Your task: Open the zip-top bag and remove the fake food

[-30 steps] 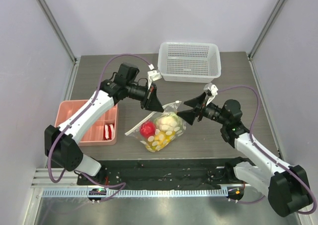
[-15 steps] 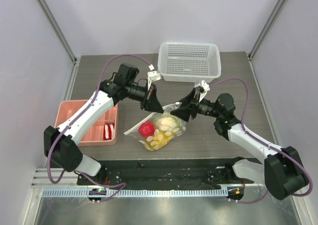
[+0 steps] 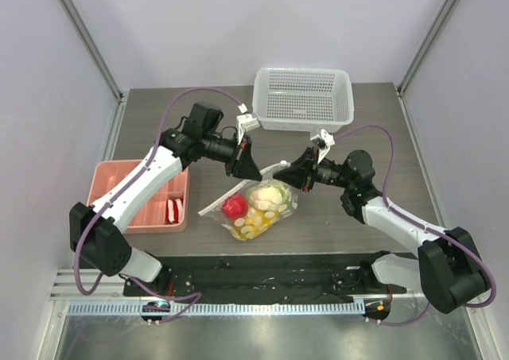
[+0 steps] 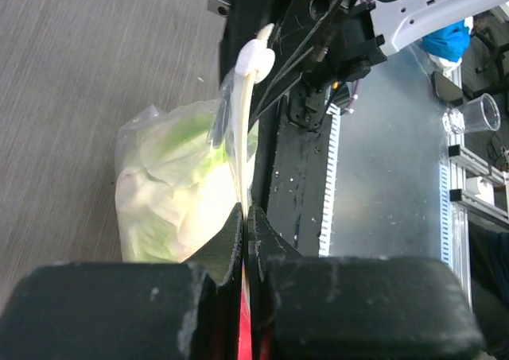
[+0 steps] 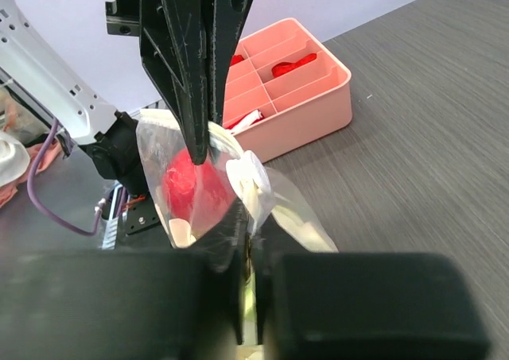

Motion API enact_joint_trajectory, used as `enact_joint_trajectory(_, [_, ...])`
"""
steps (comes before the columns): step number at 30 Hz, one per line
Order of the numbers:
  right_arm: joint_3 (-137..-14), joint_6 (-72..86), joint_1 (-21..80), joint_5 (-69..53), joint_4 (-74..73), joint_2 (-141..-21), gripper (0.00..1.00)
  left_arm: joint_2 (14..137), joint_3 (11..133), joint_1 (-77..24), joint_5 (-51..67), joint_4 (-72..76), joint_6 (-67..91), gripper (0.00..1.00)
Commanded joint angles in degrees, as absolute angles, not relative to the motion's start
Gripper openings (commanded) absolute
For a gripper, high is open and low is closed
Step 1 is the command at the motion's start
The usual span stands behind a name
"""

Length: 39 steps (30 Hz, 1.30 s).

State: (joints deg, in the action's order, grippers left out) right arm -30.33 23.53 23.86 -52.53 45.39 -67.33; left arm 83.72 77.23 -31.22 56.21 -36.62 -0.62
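The zip-top bag (image 3: pixel 256 207) hangs slightly lifted at the table's middle, holding the fake food: a red fruit (image 3: pixel 234 207), a white cauliflower (image 3: pixel 269 193) and yellow pieces (image 3: pixel 253 221). My left gripper (image 3: pixel 256 173) is shut on the bag's top edge (image 4: pixel 238 161), with the cauliflower (image 4: pixel 171 193) below. From the right, my right gripper (image 3: pixel 291 177) is shut on the same top edge. In the right wrist view its jaws (image 5: pixel 246 237) pinch the plastic just under the white slider (image 5: pixel 248 177), and the red fruit (image 5: pixel 191 181) shows through the bag.
A white perforated basket (image 3: pixel 302 98) stands at the back. A pink compartment tray (image 3: pixel 111 187) with red pieces sits at the left, under the left arm. A black mat (image 3: pixel 270 271) runs along the near edge.
The right gripper has moved left to the bag and closed on its top edge near the slider. The left gripper has kept its hold and barely moved.
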Motion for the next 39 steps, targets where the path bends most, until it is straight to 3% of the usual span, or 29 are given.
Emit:
enact_joint_trajectory(1, [-30.67,22.06,24.00,-49.57,45.54,-63.82,0.01,80.95,77.70,-31.46,53.27,-34.98,-0.26,0.00])
enact_joint_trajectory(2, [-30.85,21.63,24.08,-49.40,44.83,-63.55,0.01,80.51,77.61,-31.46,48.30,-34.46,1.91,0.04])
enact_joint_trajectory(3, [-30.94,21.80,24.00,-49.13,43.95,-63.46,0.01,80.16,77.52,-31.46,46.08,-32.89,3.06,0.32])
enact_joint_trajectory(4, [-31.11,21.97,23.99,-48.96,43.77,-63.63,0.01,79.11,77.52,-31.46,44.23,-31.65,5.86,0.44])
enact_joint_trajectory(6, [-31.55,22.32,24.08,-49.31,43.42,-64.33,0.01,77.70,76.65,-31.64,43.15,-26.92,10.09,0.63])
enact_joint_trajectory(7, [-31.73,22.67,24.08,-50.18,43.68,-64.60,0.01,76.48,76.21,-32.25,43.15,-20.98,13.94,0.66])
enact_joint_trajectory(10, [-32.08,24.77,24.08,-51.76,45.70,-65.83,0.01,76.11,76.29,-33.05,41.58,-14.26,17.74,0.63])
enact_joint_trajectory(12, [-32.43,25.31,23.99,-52.03,45.27,-66.62,0.01,77.95,78.30,-33.57,40.52,-14.24,18.90,0.52])
enact_joint_trajectory(15, [-33.75,26.01,24.08,-52.47,43.77,-67.41,0.01,79.89,79.54,-37.69,38.16,-14.41,15.92,0.45])
enact_joint_trajectory(20, [-33.84,26.11,24.08,-52.38,43.42,-66.80,0.01,82.79,82.62,-42.71,30.68,-18.28,9.15,0.45])
enact_joint_trajectory(23, [-33.49,25.93,24.00,-52.38,43.16,-66.18,0.01,82.09,80.87,-42.98,29.19,-17.50,5.20,0.57])
enact_joint_trajectory(27, [-33.22,25.93,24.08,-52.82,43.33,-66.01,0.01,80.86,78.48,-42.98,27.95,-15.37,2.64,0.61])
enact_joint_trajectory(39, [-33.13,26.28,24.08,-52.29,43.50,-66.36,0.01,82.71,78.14,-42.98,33.13,-16.79,1.93,0.45])
